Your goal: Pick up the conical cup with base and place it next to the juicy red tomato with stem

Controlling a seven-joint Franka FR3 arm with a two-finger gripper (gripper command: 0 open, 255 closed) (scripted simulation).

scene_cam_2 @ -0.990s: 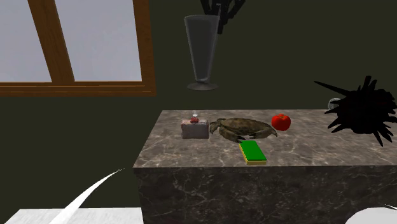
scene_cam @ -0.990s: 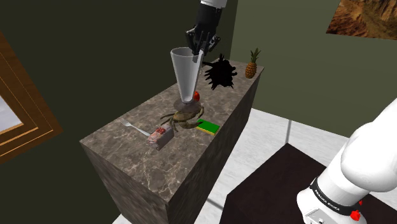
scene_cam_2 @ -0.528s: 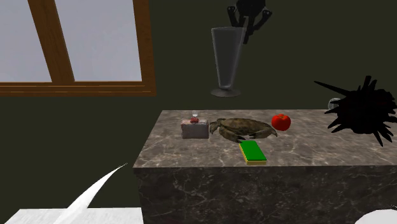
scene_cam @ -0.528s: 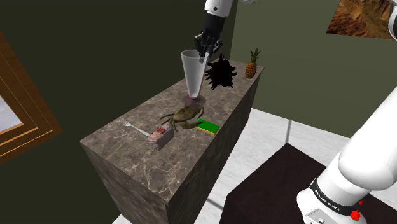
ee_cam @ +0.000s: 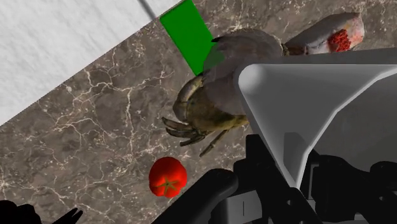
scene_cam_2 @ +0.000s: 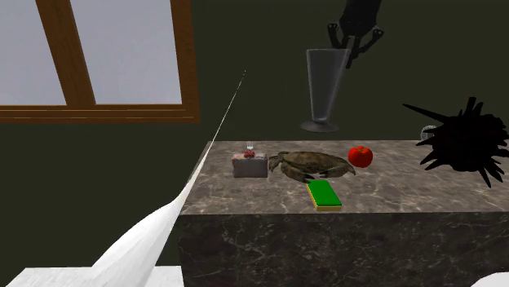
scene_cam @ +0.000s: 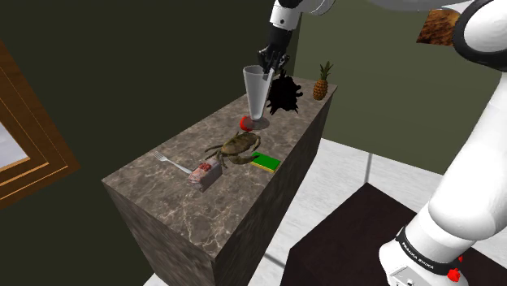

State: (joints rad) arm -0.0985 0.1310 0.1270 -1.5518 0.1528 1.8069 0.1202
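Holding conical cup clamped by its rim in my gripper, upper centre of shoulder view, above tomato; second exterior view: it's airborne, upper right of centre; wrist view: tomato near my fingers, so mid-transport, next lower it upright beside tomato.

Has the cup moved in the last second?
Yes. In the second exterior view the cup has shifted right and slightly down, from over the crab's left end toward the tomato.
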